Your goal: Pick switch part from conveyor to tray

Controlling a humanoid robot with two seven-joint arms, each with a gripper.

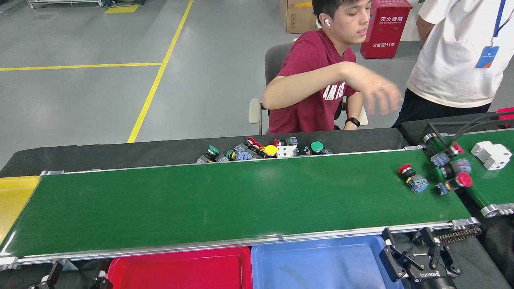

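Note:
The conveyor point(225, 200) is the long green belt running across the middle. A switch part point(413, 179) with a red cap and a blue body lies on its right end. A few more switch parts point(453, 171) crowd the gap where the smaller belt meets the conveyor. Below the belt's near edge are a red tray point(180, 269) and a blue tray point(321, 263). My right gripper point(407, 244) hangs open at the blue tray's right edge, well short of the switch part. My left gripper point(76, 279) shows only its fingertips at the bottom left, spread open and empty.
A yellow tray point(12, 198) sits at the left end. A pile of switch parts point(263, 150) lies on the black cloth behind the belt. A white block point(492, 154) rests on the smaller belt point(488, 188). A seated person's raised hand point(379, 96) hovers beyond the belt; another person stands at right.

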